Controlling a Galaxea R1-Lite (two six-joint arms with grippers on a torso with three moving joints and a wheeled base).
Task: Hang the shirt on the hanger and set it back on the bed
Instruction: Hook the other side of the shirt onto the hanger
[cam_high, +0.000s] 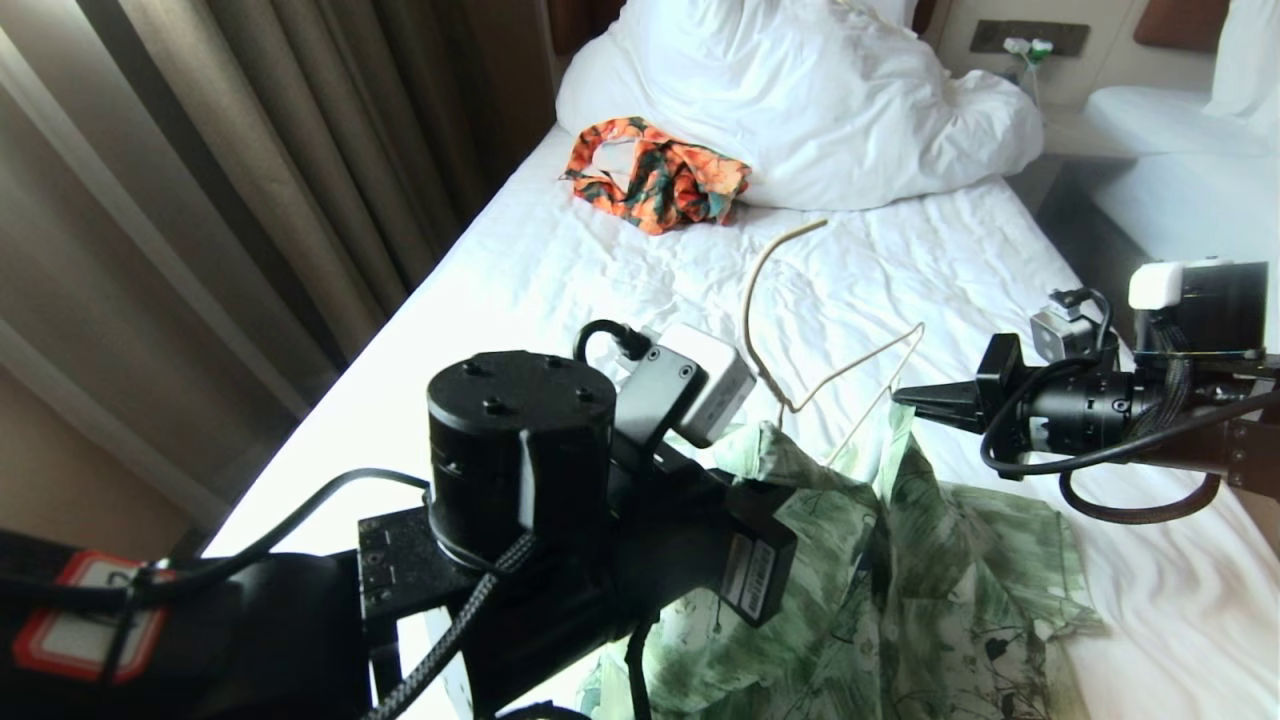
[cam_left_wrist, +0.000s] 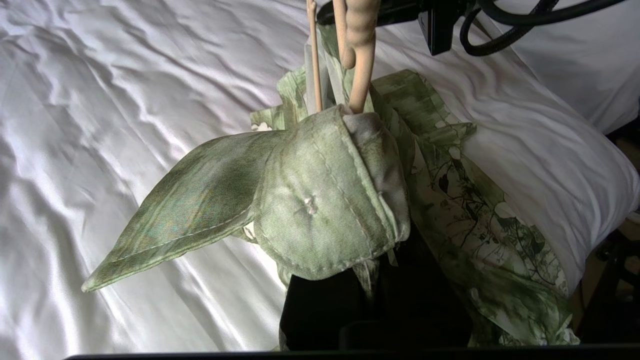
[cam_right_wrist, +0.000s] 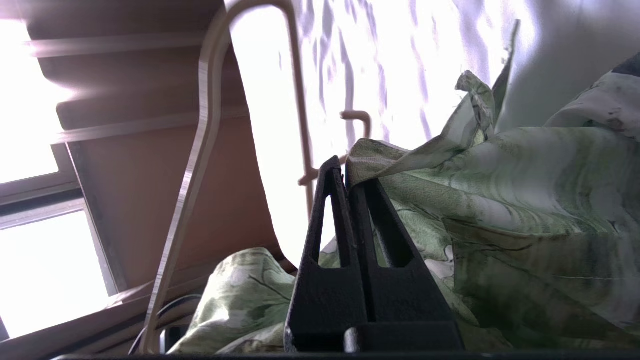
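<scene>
The green printed shirt (cam_high: 900, 590) is lifted at its collar above the near part of the bed (cam_high: 560, 270), its body trailing down and toward the near right over the white sheet. The cream wire hanger (cam_high: 790, 330) stands inside the collar opening, its long hook pointing up and away toward the far end of the bed, the frame's shoulder rising out of the fabric. The left gripper (cam_left_wrist: 350, 200), at centre-left, is clamped shut on a fold of the shirt's collar. The right gripper (cam_high: 915, 400), reaching in from the right, has its fingers (cam_right_wrist: 345, 200) pressed together, pinching the shirt's edge beside the hanger wire. Farther off lie an orange patterned garment (cam_high: 655, 175) and a bunched white duvet (cam_high: 800, 100).
</scene>
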